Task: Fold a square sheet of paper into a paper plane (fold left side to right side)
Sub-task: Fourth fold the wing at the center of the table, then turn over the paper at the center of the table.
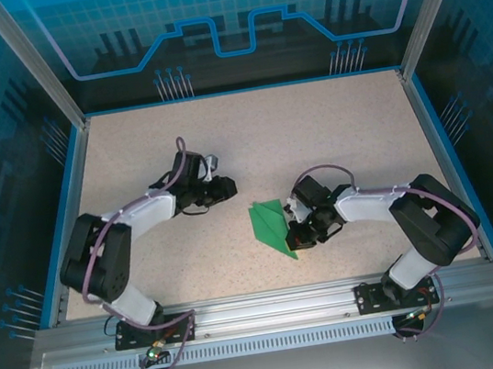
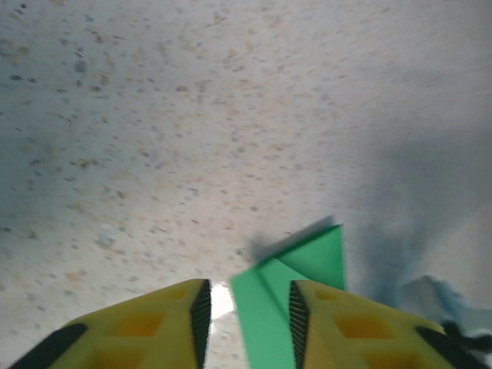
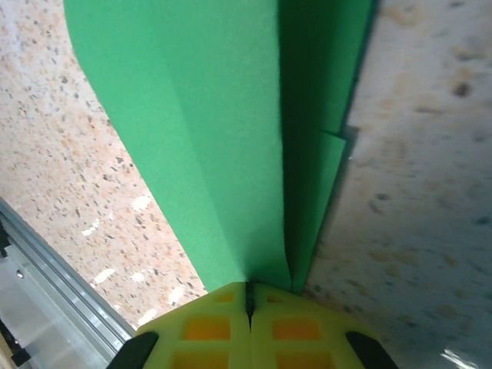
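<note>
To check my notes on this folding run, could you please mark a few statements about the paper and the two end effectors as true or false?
1. The right end effector is shut on the folded green paper. True.
2. The left end effector is clamped on the paper too. False: its fingers stand open, and the top view shows it apart from the paper.
3. The paper is a flat, unfolded square. False: it is folded into a narrow, pointed shape with visible creases.
4. The paper lies on the table between the two arms. True.
</note>
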Robot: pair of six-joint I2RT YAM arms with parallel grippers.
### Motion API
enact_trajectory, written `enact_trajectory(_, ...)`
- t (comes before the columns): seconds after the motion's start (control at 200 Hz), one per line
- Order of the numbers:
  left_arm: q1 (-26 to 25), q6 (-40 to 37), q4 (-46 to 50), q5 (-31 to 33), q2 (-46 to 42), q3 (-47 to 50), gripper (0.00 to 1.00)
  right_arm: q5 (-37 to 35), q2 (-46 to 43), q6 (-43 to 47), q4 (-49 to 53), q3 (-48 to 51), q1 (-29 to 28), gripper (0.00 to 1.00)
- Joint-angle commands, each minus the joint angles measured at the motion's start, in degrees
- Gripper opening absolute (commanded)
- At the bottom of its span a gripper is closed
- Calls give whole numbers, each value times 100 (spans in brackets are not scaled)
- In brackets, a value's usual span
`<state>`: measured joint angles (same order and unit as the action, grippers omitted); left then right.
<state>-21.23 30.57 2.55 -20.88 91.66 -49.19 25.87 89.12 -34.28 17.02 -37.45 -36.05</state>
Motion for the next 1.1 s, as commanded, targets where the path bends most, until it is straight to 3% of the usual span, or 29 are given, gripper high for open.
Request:
enact_trajectory(0.0,-202,766,-535,-384,-201,615,42,31,-203,-301,-255,30,-99,8)
enact_trajectory(0.28,-1032,1688,-1344,-371,-105,987,49,-1707,-1615,173,979,-285,141,46)
enact_trajectory(0.385,-1203,1780,-1460,-293,80,923,49,-1979,-2143,280,1195,-203,283,56)
enact_trajectory(0.825,-1403,1943,-1869,-577,954,450,47,-1356,-3030,347,1059,365,755,65)
enact_trajectory(0.955,-1437,1984,-1993,-636,1152,315,39,-1013,-3049,369,946,454,860,67)
enact_trajectory(1.095,-1450,2037,-2325,-825,1317,194,27,-246,-3051,294,545,618,1131,77)
